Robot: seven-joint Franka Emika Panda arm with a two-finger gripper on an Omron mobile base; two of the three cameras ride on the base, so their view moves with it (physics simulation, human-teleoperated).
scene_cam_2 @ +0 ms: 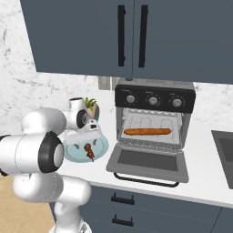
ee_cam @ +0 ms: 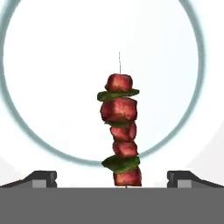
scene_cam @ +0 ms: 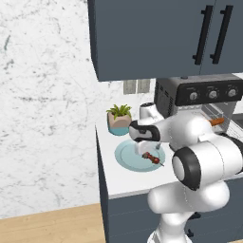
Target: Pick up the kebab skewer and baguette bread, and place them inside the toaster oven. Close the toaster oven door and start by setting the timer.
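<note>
The kebab skewer (ee_cam: pixel 120 131) lies on a pale blue plate (ee_cam: pixel 30 131) and also shows as a small dark red stick (scene_cam: pixel 152 158) (scene_cam_2: pixel 89 151). My gripper (ee_cam: pixel 113 179) hangs open just above it, one fingertip (ee_cam: pixel 43 178) on each side, holding nothing; it points down over the plate (scene_cam: pixel 144 150) (scene_cam_2: pixel 93 135). The baguette bread (scene_cam_2: pixel 148 132) (scene_cam: pixel 217 121) lies on the wire rack inside the toaster oven (scene_cam_2: pixel 154 98) (scene_cam: pixel 199 92). The toaster oven door (scene_cam_2: pixel 148 161) is dropped fully open.
A small potted plant (scene_cam: pixel 119 118) (scene_cam_2: pixel 92 105) stands behind the plate (scene_cam: pixel 124 156) (scene_cam_2: pixel 73 154). Dark blue wall cabinets (scene_cam_2: pixel 132 36) hang above the oven. A sink (scene_cam_2: pixel 225 154) sits at the right. The counter's edge runs left of the plate.
</note>
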